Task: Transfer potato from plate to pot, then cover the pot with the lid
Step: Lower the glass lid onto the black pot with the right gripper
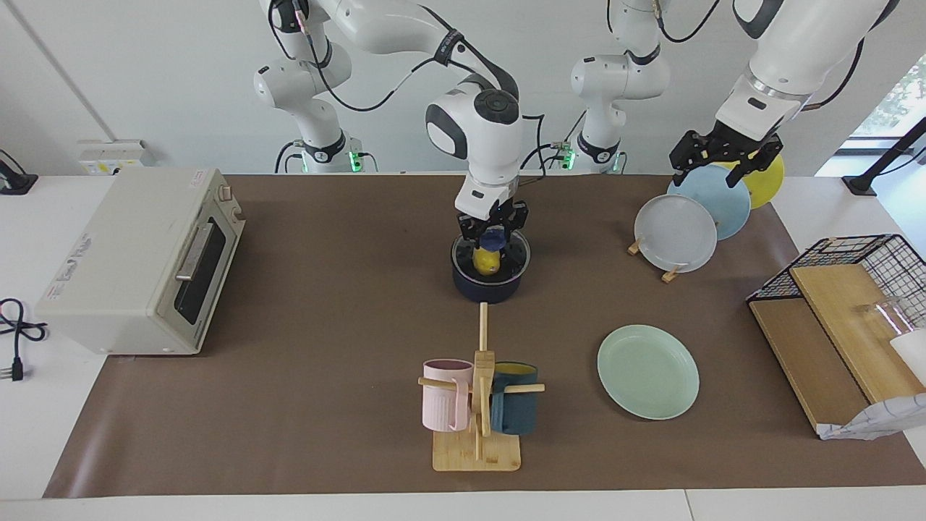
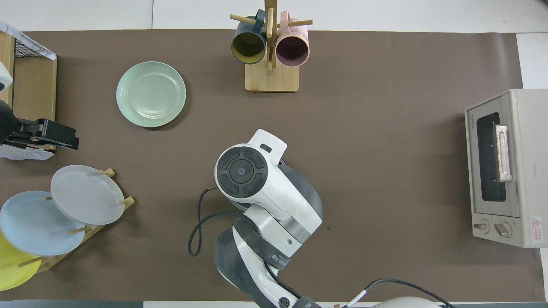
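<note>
Nearest the facing camera: bamboo mug tree with a ribbed pink mug and a dark teal mug hung on its pegs. Landmark for everything below is the pot.

Worktop is covered by a flat brown mat. Boxy cream toaster oven with glass door and bar handle sits toward the right arm's end from the pot. Wire basket with wooden boards sits at the left arm's end. Upright rack of smooth round plates, grey, light blue and yellow, stands between basket and pot, slightly nearer the robots.

Plate: pale mint, round, shallow rim, bare, farther from the robots than the pot, toward the left arm's end.

Pot: small, dark navy, round, mid-worktop. Lid: clear glass, metal rim, seated on the pot. Potato: yellow, smooth, egg-shaped, visible through the glass inside the pot.

Right arm bends over the pot, wrist pointing straight down; in the overhead view it hides the pot. Right gripper is at the lid's blue knob, fingers on either side of it; cannot tell if they clamp it.

Left arm waits, left gripper raised over the plate rack, fingers spread.
</note>
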Controlling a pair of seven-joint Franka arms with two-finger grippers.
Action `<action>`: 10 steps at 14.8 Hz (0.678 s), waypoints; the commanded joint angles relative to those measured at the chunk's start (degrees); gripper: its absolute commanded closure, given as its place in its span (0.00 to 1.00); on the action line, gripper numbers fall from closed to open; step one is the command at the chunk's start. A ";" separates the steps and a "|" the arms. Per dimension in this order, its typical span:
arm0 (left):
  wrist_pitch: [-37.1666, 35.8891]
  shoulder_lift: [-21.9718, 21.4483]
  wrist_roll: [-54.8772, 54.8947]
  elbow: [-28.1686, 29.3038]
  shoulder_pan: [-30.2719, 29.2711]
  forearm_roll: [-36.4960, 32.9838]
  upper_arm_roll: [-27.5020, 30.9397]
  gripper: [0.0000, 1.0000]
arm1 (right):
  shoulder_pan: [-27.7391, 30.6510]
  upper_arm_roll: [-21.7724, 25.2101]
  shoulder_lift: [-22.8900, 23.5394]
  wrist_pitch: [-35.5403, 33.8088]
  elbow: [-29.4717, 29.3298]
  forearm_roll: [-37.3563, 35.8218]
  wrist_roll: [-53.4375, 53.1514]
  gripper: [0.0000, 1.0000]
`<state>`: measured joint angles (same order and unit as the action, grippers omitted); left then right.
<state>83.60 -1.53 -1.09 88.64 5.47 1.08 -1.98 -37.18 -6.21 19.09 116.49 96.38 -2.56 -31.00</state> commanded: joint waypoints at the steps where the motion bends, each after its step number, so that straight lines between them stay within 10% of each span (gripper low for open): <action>1: 0.86 -0.58 -0.15 0.83 -0.10 0.42 0.05 0.00 | -0.17 -0.39 0.59 -1.09 0.38 -0.96 0.85 1.00; 5: 0.86 -0.58 -0.32 0.92 -0.02 0.33 0.14 0.00 | -0.08 -0.39 1.03 -1.01 0.38 -0.96 0.85 0.94; 6: 0.86 -0.66 -0.32 0.92 -0.02 0.33 0.14 0.00 | -0.08 -0.39 1.03 -0.92 0.47 -0.96 0.76 0.79; 8: 1.12 -0.66 -0.41 0.92 0.07 0.33 0.14 0.00 | -0.17 -0.39 1.03 -0.31 0.91 -0.96 0.59 0.00; 10: 1.21 -0.66 -0.41 0.92 0.25 0.33 0.14 0.00 | -0.08 -0.30 0.95 -0.56 0.82 -0.96 0.59 0.00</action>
<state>83.66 -1.53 -1.09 88.68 5.47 1.08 -1.99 -37.38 -6.21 19.60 116.34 96.97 -2.89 -31.00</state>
